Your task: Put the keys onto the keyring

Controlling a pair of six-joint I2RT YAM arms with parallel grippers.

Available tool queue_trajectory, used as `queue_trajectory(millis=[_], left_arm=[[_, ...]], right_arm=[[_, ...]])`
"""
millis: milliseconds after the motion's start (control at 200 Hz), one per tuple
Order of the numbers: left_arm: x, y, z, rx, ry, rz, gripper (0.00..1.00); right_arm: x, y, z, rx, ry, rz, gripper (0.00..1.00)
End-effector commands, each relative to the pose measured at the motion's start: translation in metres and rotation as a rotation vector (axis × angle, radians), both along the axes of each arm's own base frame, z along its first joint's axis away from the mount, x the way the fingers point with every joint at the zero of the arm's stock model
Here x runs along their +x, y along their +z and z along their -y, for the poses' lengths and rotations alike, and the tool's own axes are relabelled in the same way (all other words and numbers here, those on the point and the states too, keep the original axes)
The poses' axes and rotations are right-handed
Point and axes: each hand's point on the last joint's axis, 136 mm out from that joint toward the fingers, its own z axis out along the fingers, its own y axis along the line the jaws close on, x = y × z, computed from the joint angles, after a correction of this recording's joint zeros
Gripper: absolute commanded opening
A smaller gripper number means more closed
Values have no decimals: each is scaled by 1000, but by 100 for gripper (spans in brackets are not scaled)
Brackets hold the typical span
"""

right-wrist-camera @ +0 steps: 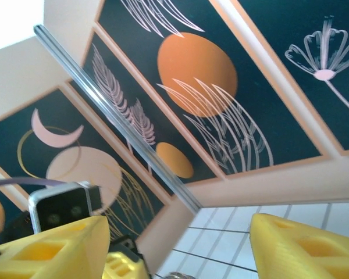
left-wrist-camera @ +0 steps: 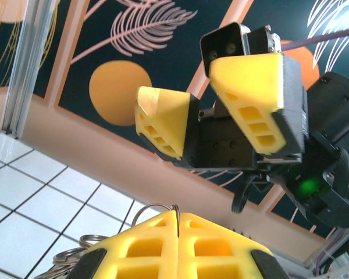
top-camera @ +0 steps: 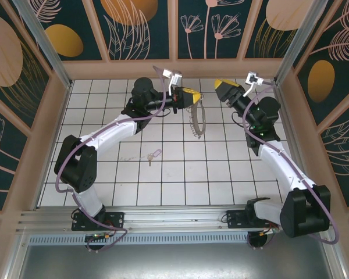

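Loose item: tiny silvery-brass key (top-camera: 152, 156) with a pale lilac plastic tag, lying flat on the white tiled floor (top-camera: 221, 168), left of centre.
Receiving item: large thin brownish keyring (top-camera: 192, 125), its rim fringed with small dangling metal pieces, hanging from the left gripper at far centre.
Left gripper (top-camera: 192, 99): yellow fingers (left-wrist-camera: 221, 225) pressed together on the keyring's wire, which comes out at their seam in the left wrist view.
Right gripper (top-camera: 223, 87): yellow fingers (right-wrist-camera: 279, 232) spread with nothing between them. It sits just right of the keyring and faces the left gripper.
Governing relation: the key lies nearer than both grippers and to their left, well apart from the keyring. The left gripper is the closer of the two but is occupied.
Key axis: near-left to far-right, with the tag at the far-right end.
Judgement: the pick-up falls to the left gripper, once the right gripper has taken the keyring from it. A thin key flat on tile may slip from the fingers.
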Motion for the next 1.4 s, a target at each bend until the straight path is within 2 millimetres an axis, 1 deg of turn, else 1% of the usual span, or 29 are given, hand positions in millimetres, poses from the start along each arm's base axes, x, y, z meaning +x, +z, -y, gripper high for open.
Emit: queue_trajectory(millis=[0,55,95,205,425,550,691,836,1071,1226,1396], left_arm=[[-14,11,1,50,-54,94,0],[-13,8,2,84,-53,119,0],[-12,6,1,112,-50,133,0],[-14,5,0,165,-68,177,0],[-22,17,-6,168,-119,216,0],[-28,25,-9,150,-145,222,0],[-33,31,-9,135,-169,225,0],[-35,33,-9,126,-182,223,0],[-38,41,-10,109,-196,230,0],[-38,42,-9,102,-201,228,0],[-38,41,-8,103,-204,223,0]], right_arm=[[-16,-1,3,-46,61,93,59],[-23,-6,2,-54,107,118,55],[-29,-9,1,-58,136,133,54],[-45,-14,-12,-92,256,176,51],[-68,-10,-30,-149,405,219,40],[-75,-11,-43,-175,457,217,38],[-75,-16,-50,-173,466,201,38],[-71,-22,-48,-164,443,179,41],[-63,-30,-49,-151,435,154,42],[-56,-34,-50,-140,441,142,41],[-55,-33,-51,-135,446,148,38]])
